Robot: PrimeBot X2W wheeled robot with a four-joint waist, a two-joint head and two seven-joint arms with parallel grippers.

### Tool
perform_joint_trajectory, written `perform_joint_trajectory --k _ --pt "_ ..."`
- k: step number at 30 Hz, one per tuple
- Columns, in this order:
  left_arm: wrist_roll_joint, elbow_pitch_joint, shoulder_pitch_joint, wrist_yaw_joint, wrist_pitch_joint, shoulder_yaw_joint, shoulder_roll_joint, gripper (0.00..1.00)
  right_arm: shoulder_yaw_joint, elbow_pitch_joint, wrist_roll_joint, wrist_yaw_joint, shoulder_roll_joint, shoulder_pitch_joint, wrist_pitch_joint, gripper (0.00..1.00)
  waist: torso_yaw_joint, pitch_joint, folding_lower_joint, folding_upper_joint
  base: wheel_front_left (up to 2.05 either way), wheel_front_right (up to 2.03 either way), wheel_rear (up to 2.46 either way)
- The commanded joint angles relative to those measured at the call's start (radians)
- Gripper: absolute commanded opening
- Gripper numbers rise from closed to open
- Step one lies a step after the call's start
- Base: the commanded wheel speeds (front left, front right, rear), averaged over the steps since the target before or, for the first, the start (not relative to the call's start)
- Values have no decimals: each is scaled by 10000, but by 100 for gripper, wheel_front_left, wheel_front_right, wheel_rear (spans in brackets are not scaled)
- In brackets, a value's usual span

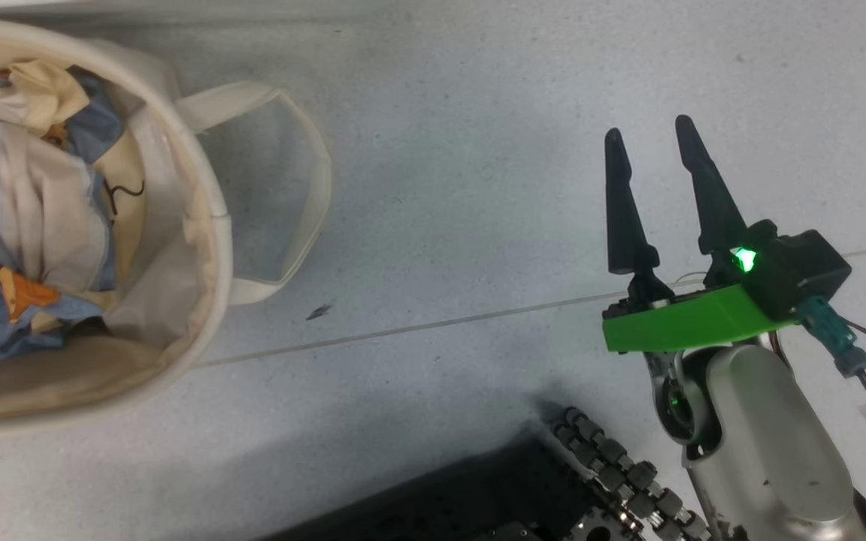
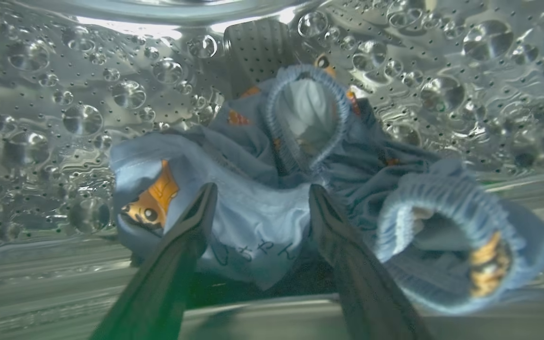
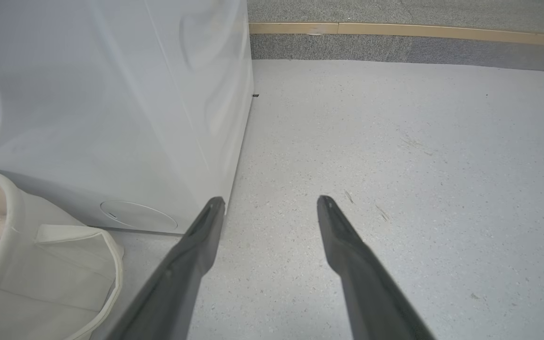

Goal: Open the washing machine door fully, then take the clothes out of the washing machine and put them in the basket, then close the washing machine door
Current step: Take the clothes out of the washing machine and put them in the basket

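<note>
Blue clothes (image 2: 371,165) lie at twelve o'clock of the left gripper (image 2: 262,189), its jaws spread, nothing pinched.

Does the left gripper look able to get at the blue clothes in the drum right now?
Probably yes: the left gripper is open, right at the clothes, with nothing between.

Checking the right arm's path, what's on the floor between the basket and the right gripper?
Head view: grey floor, bare to the right gripper save a small dark scrap near the basket and a seam line.
</note>
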Motion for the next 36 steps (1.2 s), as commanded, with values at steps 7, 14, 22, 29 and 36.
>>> perform_joint_trajectory --k 7,14,22,29,36 --pt "-41 -128 -752 3 89 -8 178 100 290 -231 245 8 45 432 -49 100 -125 261 -1 0 0 0 0" --pt "-303 -59 -477 84 13 139 406 100 308 -310 207 8 45 554 -49 100 -76 350 -1 0 5 5 5" --pt "-502 -31 -246 48 -180 214 578 0 285 -404 37 8 45 663 -49 100 64 416 -1 0 3 3 3" --pt "-579 -41 -348 -20 -859 238 555 0 235 -418 -45 8 45 669 -49 100 168 467 -1 0 0 0 0" --pt "-726 -59 -356 -104 -1729 290 482 0 151 -393 -187 8 45 568 -49 100 316 399 -1 0 0 0 0"
